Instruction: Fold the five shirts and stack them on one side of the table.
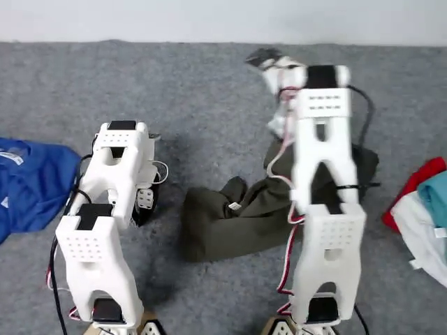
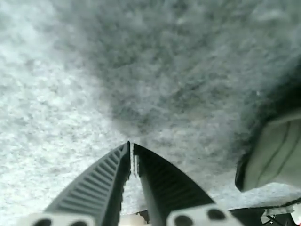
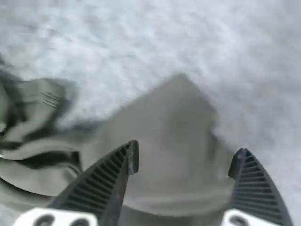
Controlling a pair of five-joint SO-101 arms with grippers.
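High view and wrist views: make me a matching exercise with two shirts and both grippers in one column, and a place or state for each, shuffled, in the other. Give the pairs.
Column one:
1. blue shirt
2. olive shirt
3. left gripper
4. right gripper

Column two:
A. crumpled at the centre of the high view
B. open
C. at the left edge of the high view
D. shut

Pairs: 1-C, 2-A, 3-D, 4-B

blue shirt (image 1: pixel 31 183): cut by edge | olive shirt (image 1: pixel 230 223): partly under right arm (image 1: pixel 325 153)
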